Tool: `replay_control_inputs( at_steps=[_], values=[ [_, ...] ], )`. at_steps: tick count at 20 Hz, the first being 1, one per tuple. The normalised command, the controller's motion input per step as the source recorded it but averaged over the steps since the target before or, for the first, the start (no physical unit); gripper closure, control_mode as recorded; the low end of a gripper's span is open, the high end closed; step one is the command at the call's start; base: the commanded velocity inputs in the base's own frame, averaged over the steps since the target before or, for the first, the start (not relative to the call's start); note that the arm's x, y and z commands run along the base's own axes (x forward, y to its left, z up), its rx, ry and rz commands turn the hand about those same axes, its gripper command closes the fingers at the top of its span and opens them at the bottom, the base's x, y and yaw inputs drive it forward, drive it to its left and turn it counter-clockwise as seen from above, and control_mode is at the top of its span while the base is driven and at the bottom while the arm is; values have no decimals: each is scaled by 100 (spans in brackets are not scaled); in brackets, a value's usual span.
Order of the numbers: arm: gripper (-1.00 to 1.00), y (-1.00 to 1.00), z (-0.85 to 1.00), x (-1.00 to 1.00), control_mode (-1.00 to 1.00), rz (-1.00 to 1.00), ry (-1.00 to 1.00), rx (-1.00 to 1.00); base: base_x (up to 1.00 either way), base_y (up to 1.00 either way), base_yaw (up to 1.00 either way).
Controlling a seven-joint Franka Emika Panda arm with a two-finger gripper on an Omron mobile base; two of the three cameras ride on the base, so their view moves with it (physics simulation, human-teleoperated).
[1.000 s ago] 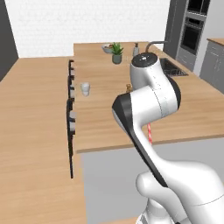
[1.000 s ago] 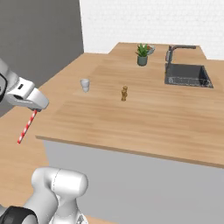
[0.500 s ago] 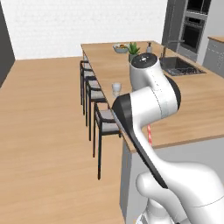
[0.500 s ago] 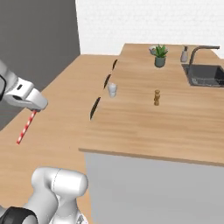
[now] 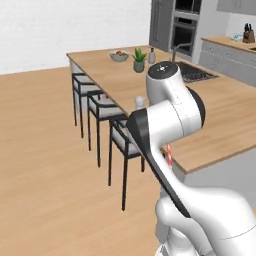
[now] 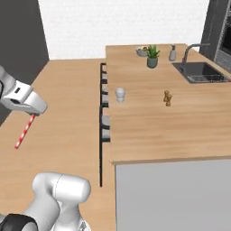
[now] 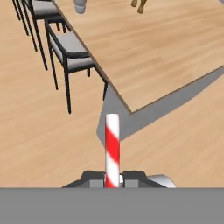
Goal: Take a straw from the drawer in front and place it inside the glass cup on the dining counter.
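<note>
jaws clamped on red-white striped straw (image 7: 112, 148)

Everything looked evenly lit and flat, no glare anywhere; my views were a bit soft and low-res, and the dining counter (image 7: 175, 57) threw no clear shadow on the floor (image 7: 39, 131)

Dining counter and what stands on it

The light-wood dining counter (image 6: 149, 122) carries the glass cup (image 6: 120, 94) near its stool-side edge, with a small brown figurine (image 6: 167, 97) well apart from it toward the sink (image 6: 200, 72) set into the top. At the far end stand a potted plant (image 6: 152, 56), a bowl (image 6: 142, 52) just beside it (contents too small to tell) and a pale bottle (image 6: 172, 53). Dark stools (image 5: 102, 107) line the counter's long edge on the wood floor (image 5: 45, 165).
</note>
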Motion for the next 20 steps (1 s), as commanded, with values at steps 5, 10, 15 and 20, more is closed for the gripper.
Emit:
replay_control_inputs(
  at_steps=[5,10,15,20],
  values=[
    [100,0,0,0,100,0,0,0,47,71,-51],
    [100,0,0,0,100,0,0,0,41,62,-53],
    [100,0,0,0,100,0,0,0,36,75,-54],
    [100,0,0,0,100,0,0,0,19,88,-55]
  ],
)
